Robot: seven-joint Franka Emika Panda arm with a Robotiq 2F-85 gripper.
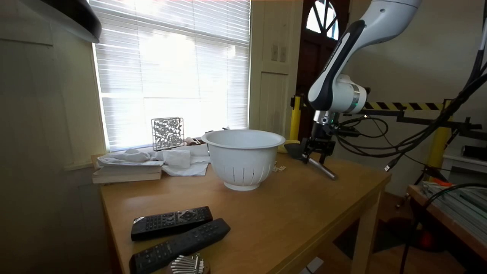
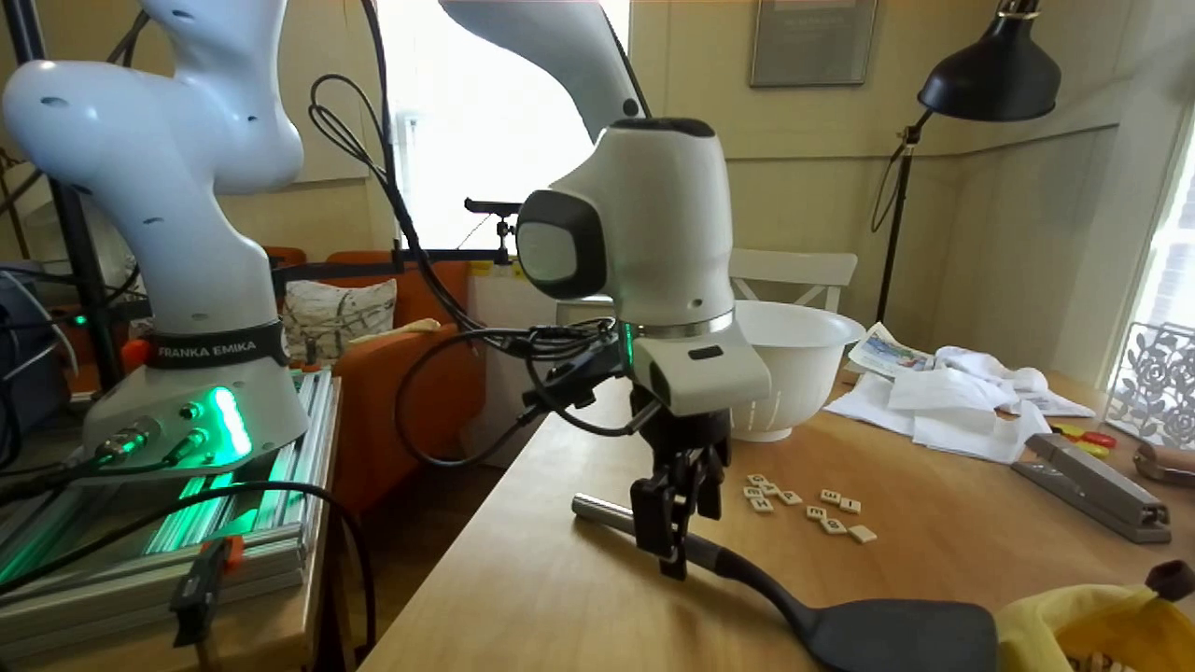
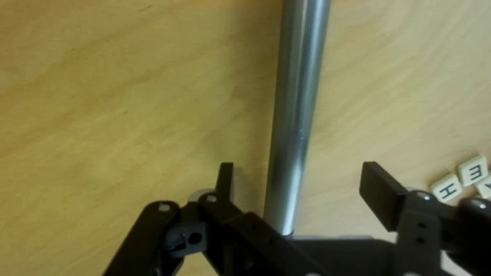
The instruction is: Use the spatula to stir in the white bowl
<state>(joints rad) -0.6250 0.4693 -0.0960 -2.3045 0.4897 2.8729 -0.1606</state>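
Note:
The spatula lies on the wooden table, its silver handle (image 1: 323,169) and dark flat head (image 1: 293,151) visible in an exterior view. It also shows in an exterior view with its head (image 2: 901,633) towards the yellow bag. My gripper (image 2: 689,534) is low over the handle, pointing down, and it also shows in an exterior view (image 1: 314,156). In the wrist view the gripper (image 3: 297,186) is open, its fingers apart on either side of the silver handle (image 3: 297,115). The white bowl (image 1: 243,161) stands upright on the table, also in an exterior view (image 2: 794,373); it is out of the wrist view.
Several letter tiles (image 2: 794,498) lie between gripper and bowl. A stapler (image 2: 1092,485), a yellow bag (image 2: 1055,607) and white papers (image 2: 971,411) are on the table. Two black remotes (image 1: 171,222) and a small thumb piano (image 1: 188,264) lie at another end.

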